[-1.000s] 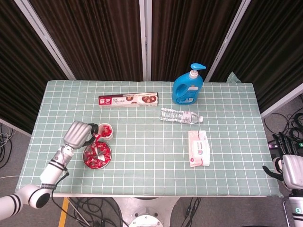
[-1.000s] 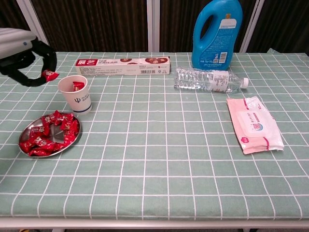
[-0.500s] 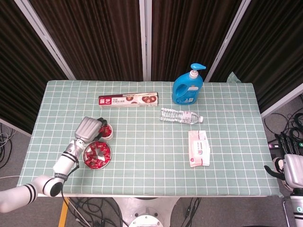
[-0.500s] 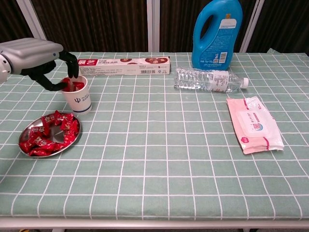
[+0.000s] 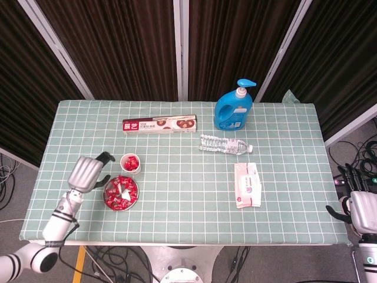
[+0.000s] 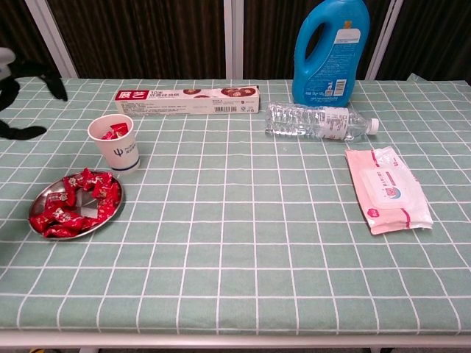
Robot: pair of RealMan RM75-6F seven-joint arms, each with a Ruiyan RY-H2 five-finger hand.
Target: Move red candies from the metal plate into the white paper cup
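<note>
Left robot hand (image 5: 87,173): fingers apart, empty, beside white paper cup (image 5: 130,163) holding some red candies, with more red candies (image 5: 120,192) heaped on metal plate (image 5: 108,202) just before it; risk: returning fingers clip the light cup, toppling it across the counter (image 5: 188,177).

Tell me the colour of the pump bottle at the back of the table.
Blue pump bottle; chest view shows it best.
</note>
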